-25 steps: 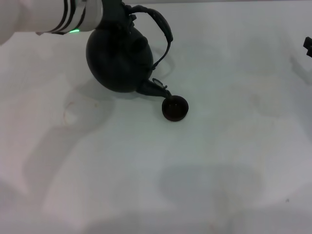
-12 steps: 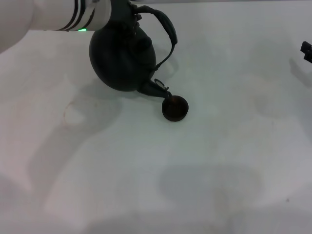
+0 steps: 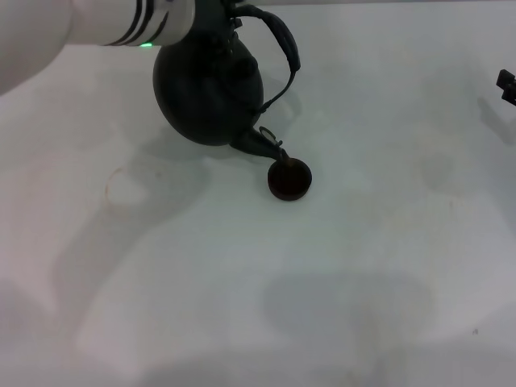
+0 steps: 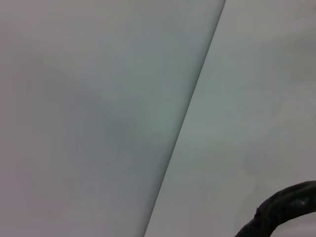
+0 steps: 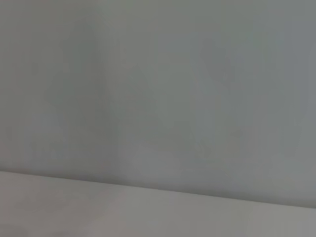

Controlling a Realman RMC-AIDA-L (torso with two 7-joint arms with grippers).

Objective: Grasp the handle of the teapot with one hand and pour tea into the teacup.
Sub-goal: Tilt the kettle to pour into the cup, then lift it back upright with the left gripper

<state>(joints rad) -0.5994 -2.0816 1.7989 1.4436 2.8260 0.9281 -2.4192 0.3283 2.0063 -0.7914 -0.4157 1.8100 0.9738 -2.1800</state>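
The matte-black teapot [image 3: 208,93] hangs tilted left of centre in the head view. Its short spout [image 3: 260,143] points down at the rim of the tiny dark teacup [image 3: 289,179], which stands on the white table. The arched handle [image 3: 282,44] swings out to the pot's right. My left gripper [image 3: 219,18], at the end of the white arm, grips the handle at the pot's top; its fingers are mostly hidden. A piece of the rough handle shows in the left wrist view [image 4: 281,212]. Only a dark bit of my right gripper [image 3: 508,85] shows at the right edge.
The white table [image 3: 363,266] spreads all around the cup, with soft shadows on it. A faint ring mark [image 3: 121,187] lies left of the cup. The right wrist view shows only a plain grey surface.
The left arm and the teapot have shifted a little to the right and farther away. The spout stays at the cup's rim. The cup has not moved.
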